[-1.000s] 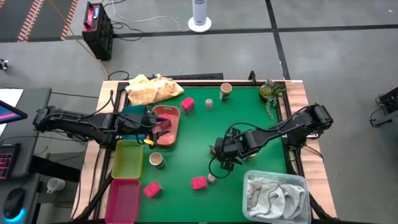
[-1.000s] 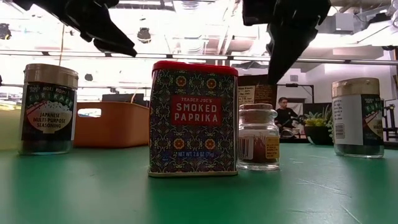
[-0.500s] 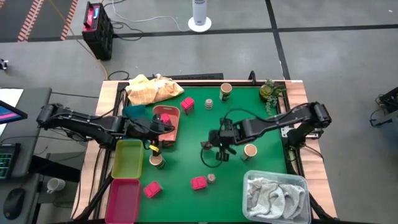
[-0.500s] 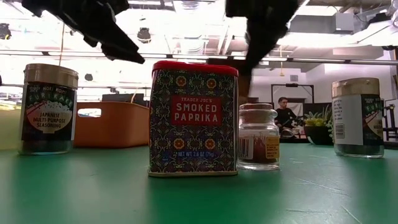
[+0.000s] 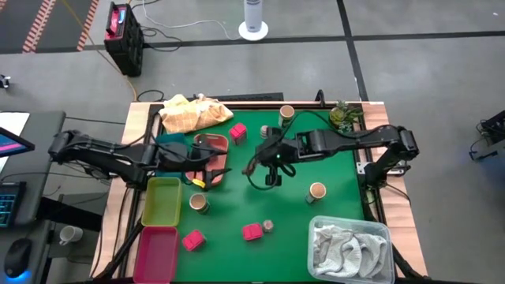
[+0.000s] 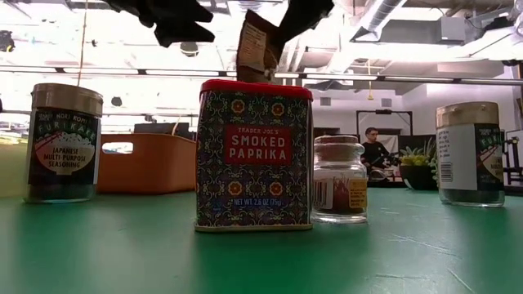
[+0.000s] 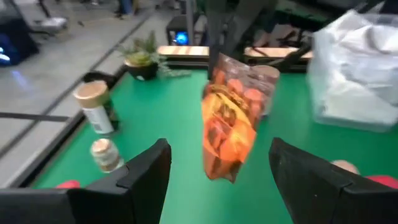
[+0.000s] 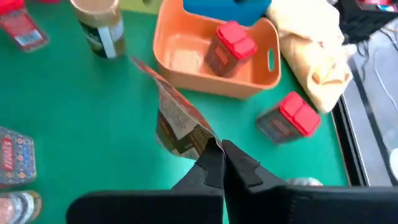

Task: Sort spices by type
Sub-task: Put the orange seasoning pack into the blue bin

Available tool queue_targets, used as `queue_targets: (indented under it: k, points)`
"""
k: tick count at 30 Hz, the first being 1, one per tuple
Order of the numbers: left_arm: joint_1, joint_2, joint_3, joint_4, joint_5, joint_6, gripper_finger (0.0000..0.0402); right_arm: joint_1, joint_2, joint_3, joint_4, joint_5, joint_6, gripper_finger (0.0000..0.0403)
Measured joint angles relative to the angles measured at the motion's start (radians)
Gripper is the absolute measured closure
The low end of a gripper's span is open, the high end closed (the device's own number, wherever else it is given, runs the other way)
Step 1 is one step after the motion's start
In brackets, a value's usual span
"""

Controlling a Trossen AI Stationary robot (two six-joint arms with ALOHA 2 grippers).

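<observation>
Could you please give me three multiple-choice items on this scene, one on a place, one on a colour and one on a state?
1. Where is the orange packet?
A. Lying in the salmon tray
B. Lifted clear of the table
C. Lying on the white-grey cloth

2. What colour is the lid of the Smoked Paprika tin?
A. Red
B. Tan
C. Grey

3. How is the right gripper?
A. Open and empty
B. Shut on nothing
C. Shut on the packet

Answers: 1 B, as the left wrist view shows it hanging above the green surface; 2 A, as the low view shows a red lid on top; 3 C, as the right wrist view shows the fingers pinched on the packet's edge.
</observation>
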Motion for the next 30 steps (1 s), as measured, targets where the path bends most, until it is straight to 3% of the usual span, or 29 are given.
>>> queue_targets:
  k: [9,22,30]
  points:
    - [0.000,0.131,0.030,0.170,-0.037,0.081,0.0105,-0.029,0.000,0.000,0.097,-0.035,-0.036,0.0386]
    - [0.000,0.166,0.101,0.139,0.008,0.079,0.0108,-0.087,0.000,0.000,0.106,-0.027,-0.004,0.0386]
    - [0.002,0.165,0.102,0.142,-0.165,0.116,0.0109,-0.060,0.000,0.000,0.163,-0.032,-0.050,0.0385]
